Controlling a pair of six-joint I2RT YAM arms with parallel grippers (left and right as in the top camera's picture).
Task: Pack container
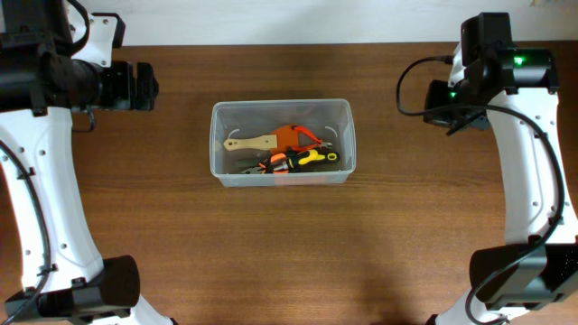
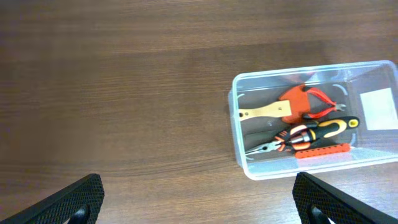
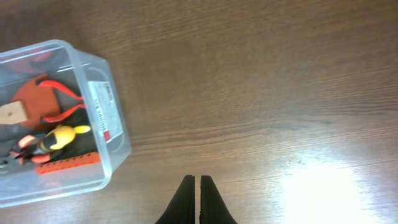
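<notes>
The clear plastic container [image 1: 282,142] stands on the wooden table at the centre. It also shows in the left wrist view [image 2: 317,118] and the right wrist view [image 3: 56,118]. Inside lie an orange scraper with a wooden handle [image 1: 266,141], red-handled cutters [image 1: 307,137], yellow-and-black pliers [image 1: 302,160] and an orange strip [image 2: 322,150]. My left gripper [image 2: 199,202] is open and empty, high above the table left of the container. My right gripper [image 3: 197,196] is shut and empty, right of the container.
Bare brown wooden table [image 1: 289,253] surrounds the container. The left arm [image 1: 81,81] is at the far left and the right arm [image 1: 492,72] at the far right, both away from the container.
</notes>
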